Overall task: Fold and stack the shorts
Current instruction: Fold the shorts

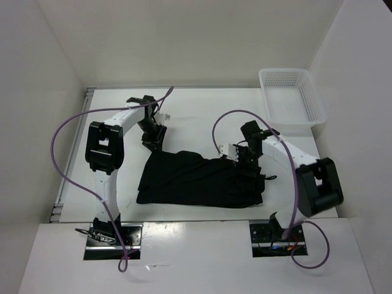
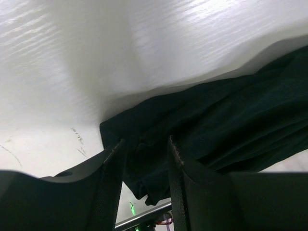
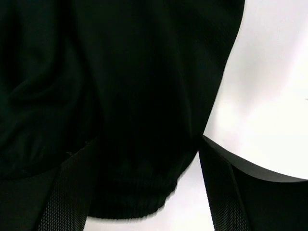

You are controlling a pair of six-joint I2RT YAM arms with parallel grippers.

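White tabletop (image 1: pixel 202 110) inside a white-walled booth, with a white mesh basket (image 1: pixel 291 95) in the far right corner. We see black shorts (image 1: pixel 202 177) lying rumpled in a wide, flattish heap at the table's middle, between the 2 arms. We judge the fabric soft, light and limp. It will sag and slide, so the corners and the elastic waistband (image 3: pixel 139 204) should give the surest hold. The left gripper (image 1: pixel 153 139) sits at the shorts' far left corner with its jaws partly open and closing, and that corner lies in the gap between them, not pinched. The right gripper (image 1: pixel 245 160) hovers at the far right edge, jaws spread wide, straddling the waistband and gripping nothing we can make out.
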